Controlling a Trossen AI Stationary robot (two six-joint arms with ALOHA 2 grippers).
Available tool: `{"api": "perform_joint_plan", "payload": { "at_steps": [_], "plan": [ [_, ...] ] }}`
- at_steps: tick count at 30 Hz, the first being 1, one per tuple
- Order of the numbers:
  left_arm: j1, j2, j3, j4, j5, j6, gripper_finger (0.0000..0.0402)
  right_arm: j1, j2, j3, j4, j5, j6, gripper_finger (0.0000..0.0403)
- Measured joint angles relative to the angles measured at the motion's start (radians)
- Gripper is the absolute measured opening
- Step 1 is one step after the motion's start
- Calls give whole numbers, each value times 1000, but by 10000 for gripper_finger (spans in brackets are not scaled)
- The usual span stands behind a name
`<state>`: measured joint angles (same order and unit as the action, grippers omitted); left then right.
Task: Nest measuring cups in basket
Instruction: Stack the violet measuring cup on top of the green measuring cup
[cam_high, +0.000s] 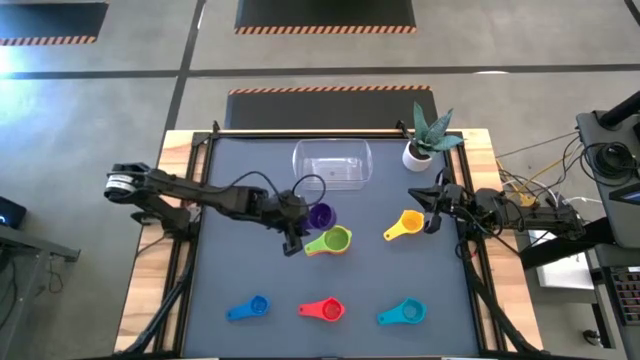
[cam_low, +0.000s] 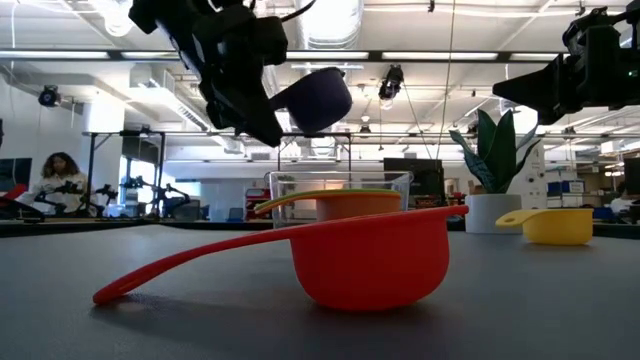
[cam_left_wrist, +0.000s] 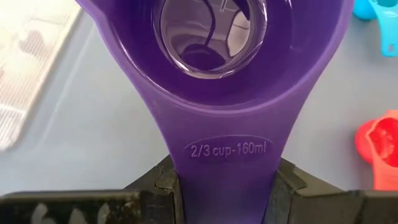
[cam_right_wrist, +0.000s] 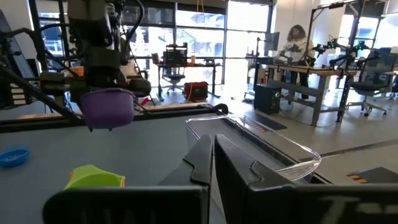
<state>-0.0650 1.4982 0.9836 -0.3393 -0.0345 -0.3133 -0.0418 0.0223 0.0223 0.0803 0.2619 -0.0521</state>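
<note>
My left gripper (cam_high: 298, 228) is shut on the purple cup (cam_high: 320, 215), which hangs in the air (cam_low: 320, 100) over mid-table, just near of the clear basket (cam_high: 332, 163). The green cup (cam_high: 330, 241) sits nested in the orange cup (cam_low: 345, 205) right below it. The yellow cup (cam_high: 405, 225) rests on its base beside my right gripper (cam_high: 432, 208), which is shut (cam_right_wrist: 212, 155) and holds nothing. The blue (cam_high: 250, 307), red (cam_high: 322, 310) and teal (cam_high: 402, 314) cups stand in a row along the near edge. My left gripper pinches the purple cup's flat handle (cam_left_wrist: 227, 177) by its two side edges, near the free end. The fingers (cam_left_wrist: 155, 186) cross the handle, slanting down from the table's left. The cup is lifted clear and tilted, its bowl (cam_left_wrist: 214, 37) pointing away from the gripper.
A white plant pot (cam_high: 418, 155) with a spiky plant stands at the far right corner, next to the basket. Open grey table lies left of the basket and between the cup rows. One person is at a bench in the room beyond the table.
</note>
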Motion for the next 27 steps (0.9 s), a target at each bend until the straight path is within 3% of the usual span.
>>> {"api": "perform_joint_plan", "payload": {
  "at_steps": [9,20,27],
  "plan": [
    [-77,0,0,54,-7,-78,112,0,0,0,0,0,0,9],
    [-87,68,4,123,-8,-98,112,0,0,0,0,0,0,9],
    [-79,215,142,-39,-6,-110,112,0,0,0,0,0,0,9]
  ]
}}
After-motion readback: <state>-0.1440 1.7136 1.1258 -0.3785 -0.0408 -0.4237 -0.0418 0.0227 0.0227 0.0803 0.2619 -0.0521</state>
